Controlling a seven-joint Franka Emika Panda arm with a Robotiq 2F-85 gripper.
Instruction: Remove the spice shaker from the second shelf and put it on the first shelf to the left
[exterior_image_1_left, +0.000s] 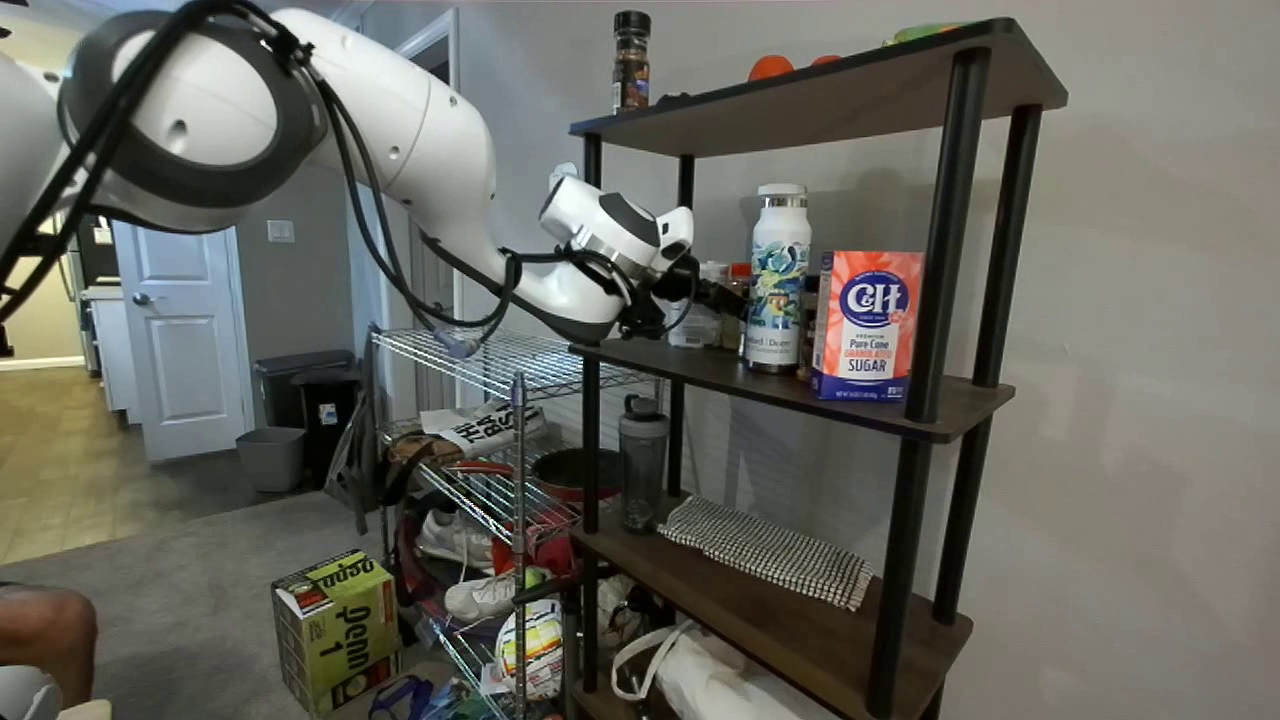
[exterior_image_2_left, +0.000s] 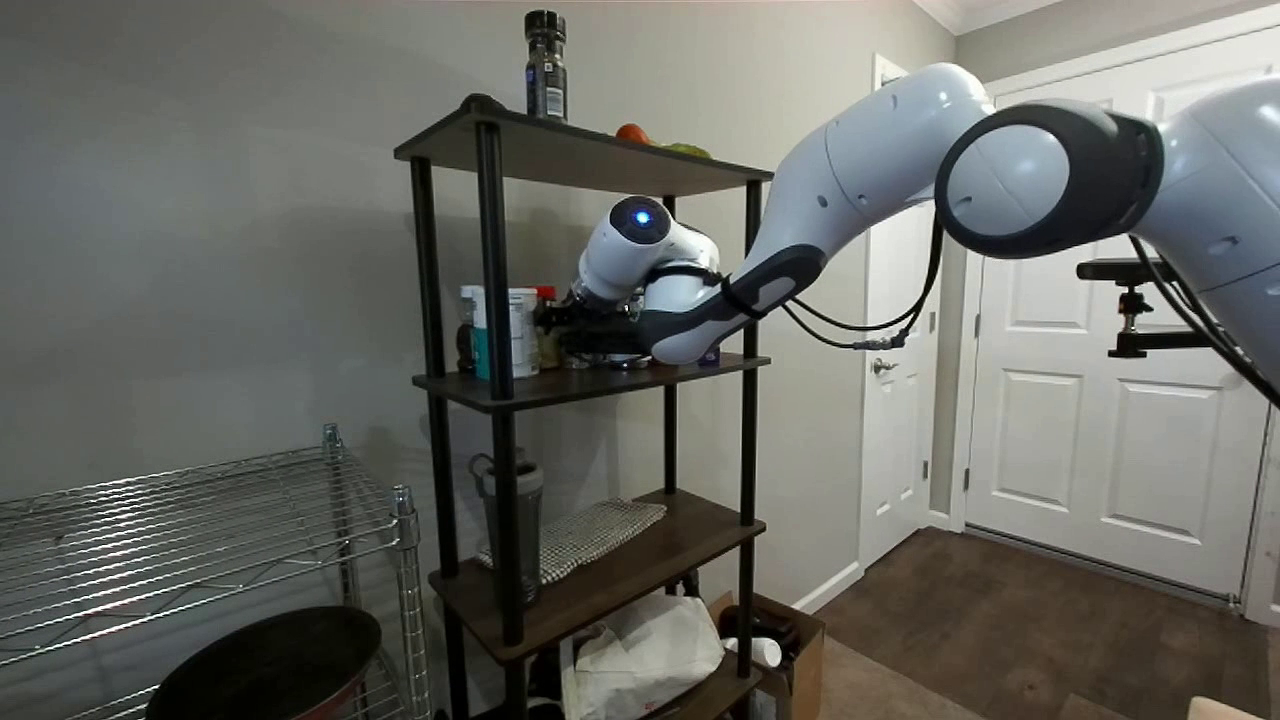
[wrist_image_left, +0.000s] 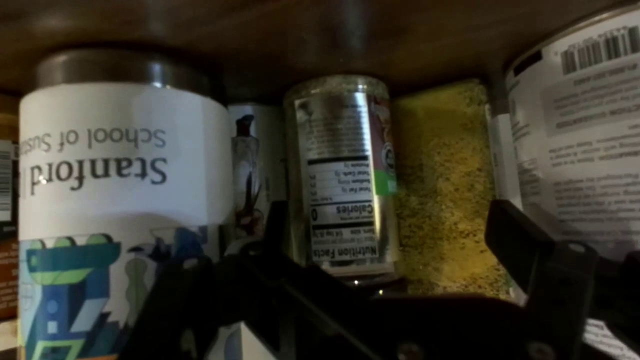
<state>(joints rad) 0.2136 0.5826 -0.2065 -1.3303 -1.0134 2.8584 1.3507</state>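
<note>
Your black gripper (wrist_image_left: 389, 212) hangs above the dark brown wooden 2nd shelf (exterior_image_1_left: 660, 358), its jaws parted wide. In the wrist view, a clear cylindrical spice shaker (wrist_image_left: 345, 175) with a white nutrition label stands on that shelf between the jaws, though you cannot tell whether they touch it; a yellow, black-speckled container (wrist_image_left: 445, 190) stands just beside it. In both exterior views, the topmost dark brown 1st shelf (exterior_image_1_left: 830, 105) carries a black-capped spice bottle (exterior_image_2_left: 546, 78).

four-tier rack (exterior_image_1_left: 945, 230) is shared in both exterior views, faced from opposite ends, below its topmost board (exterior_image_2_left: 570, 155); wrist view, inverted and close, shares the stanford bottle (exterior_image_1_left: 780, 280) with an exterior view.
</note>
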